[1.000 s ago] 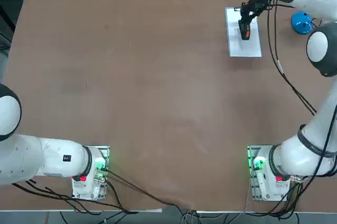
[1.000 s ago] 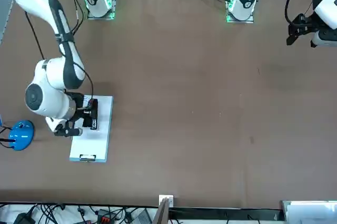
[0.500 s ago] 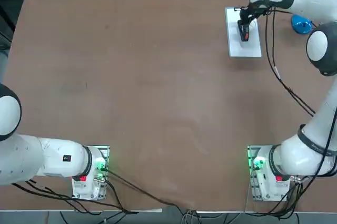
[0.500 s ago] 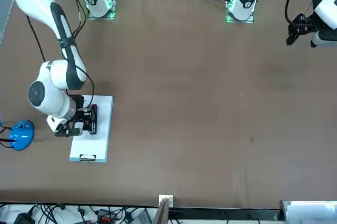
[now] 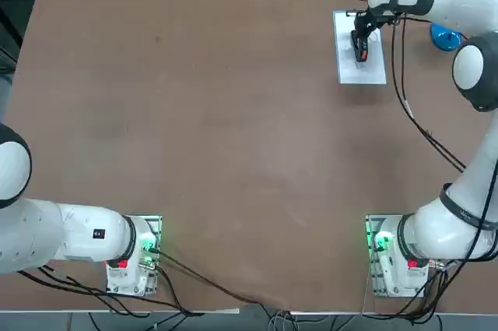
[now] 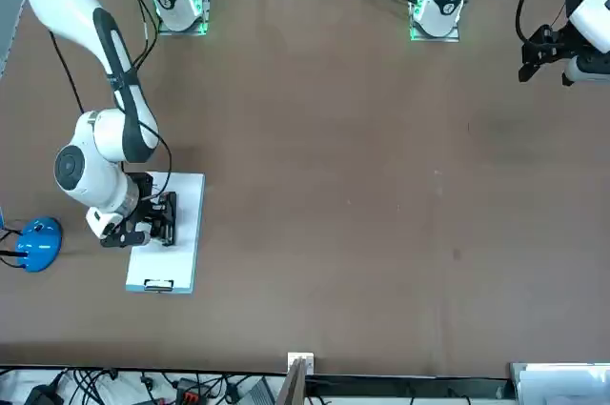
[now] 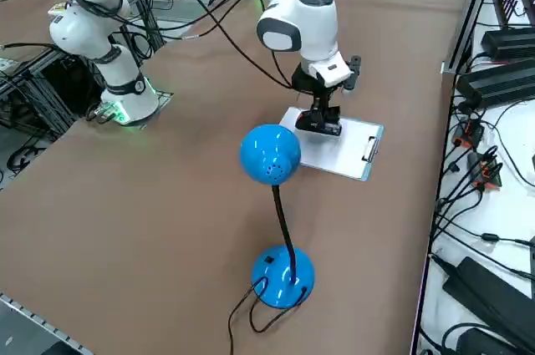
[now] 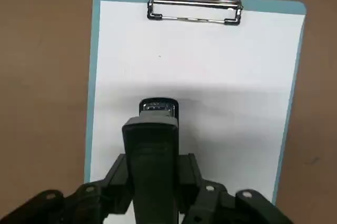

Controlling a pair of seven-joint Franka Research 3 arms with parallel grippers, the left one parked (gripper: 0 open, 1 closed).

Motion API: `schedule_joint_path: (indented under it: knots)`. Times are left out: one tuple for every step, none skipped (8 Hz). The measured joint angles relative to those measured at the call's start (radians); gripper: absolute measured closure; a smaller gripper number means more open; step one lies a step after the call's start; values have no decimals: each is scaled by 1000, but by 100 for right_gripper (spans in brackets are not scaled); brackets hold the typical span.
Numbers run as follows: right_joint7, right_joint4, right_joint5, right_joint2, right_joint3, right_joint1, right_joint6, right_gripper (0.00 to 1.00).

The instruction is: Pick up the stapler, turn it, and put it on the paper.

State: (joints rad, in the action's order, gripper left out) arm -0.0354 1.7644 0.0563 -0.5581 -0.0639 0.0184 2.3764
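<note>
Up at the far right corner of the table in the top view, the right gripper (image 5: 361,37) sits over the paper (image 5: 362,64), clenched around the stapler (image 5: 360,50). You can spot the red patch on the stapler's body, which lies lengthwise along the sheet. A blue desk lamp (image 5: 447,34) stands just off to the right of the paper.

Front view next: the paper (image 6: 179,243) is at the left, with its metal clip (image 6: 158,284) on the short edge nearest the camera. The stapler (image 6: 168,219) is over the half of the sheet away from the clip, and the right gripper (image 6: 157,221) grips it from above. The lamp base (image 6: 36,244) is on the table beside the arm.

Right side view: the right gripper (image 7: 321,118) comes straight down, and the stapler (image 7: 318,127) looks right down at the paper (image 7: 347,157); whether it's actually touching is hard to tell. The lamp's blue head (image 7: 270,154) blocks part of the sheet's near edge.

Wrist view: the stapler (image 8: 152,150) is clamped between the fingers (image 8: 118,174), its nose pointing toward the clip (image 8: 195,9), with white paper (image 8: 210,71) all around it on a blue-edged board.
</note>
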Motion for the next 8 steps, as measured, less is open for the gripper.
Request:
schedule_joint_path:
  knots:
    - [20, 0, 0, 0, 0, 0, 2, 58]
    - [52, 0, -8, 0, 0, 1, 5, 58]
    - [97, 0, -34, 0, 0, 6, 5, 58]
    - [147, 0, -79, 0, 0, 10, 6, 58]
    - [175, 1, -120, -1, 0, 11, 6, 58]
    - [182, 1, -144, -4, 1, 8, 9, 58]
    - [183, 1, -152, -8, 3, 4, 16, 58]
    - [183, 2, -153, -16, 3, 2, 38, 58]
